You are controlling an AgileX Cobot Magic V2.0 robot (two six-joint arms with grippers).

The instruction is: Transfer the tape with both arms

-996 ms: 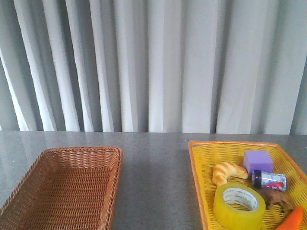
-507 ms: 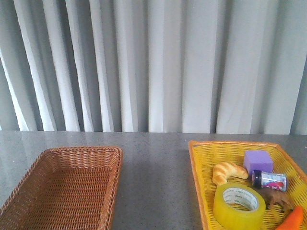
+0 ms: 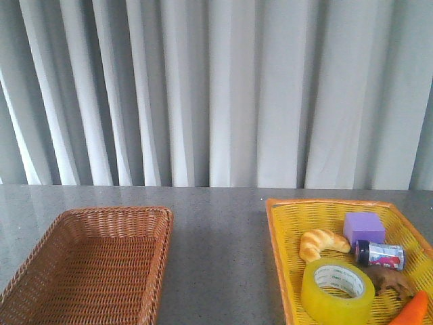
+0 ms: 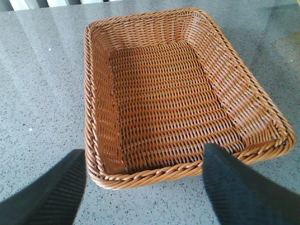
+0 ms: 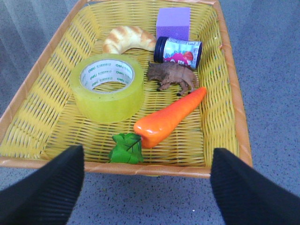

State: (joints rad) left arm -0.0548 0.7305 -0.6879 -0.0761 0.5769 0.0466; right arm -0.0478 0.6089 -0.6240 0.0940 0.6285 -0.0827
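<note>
Both grippers, left [image 4: 143, 187] and right [image 5: 145, 187], are spread wide and hold nothing. The tape [image 5: 107, 86] lies flat in the yellow basket [image 5: 225, 89], beside the carrot [image 5: 169, 117], near the croissant [image 5: 127, 38].

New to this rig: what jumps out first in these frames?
The bright yellow basket on the robot's right side, crowded with the tape, an orange carrot, a croissant, a purple block, a small jar and a brown animal figure. Opposite it, the brown wicker basket on the left has nothing in it. Both hands hang open, one before each basket, holding nothing.
</note>
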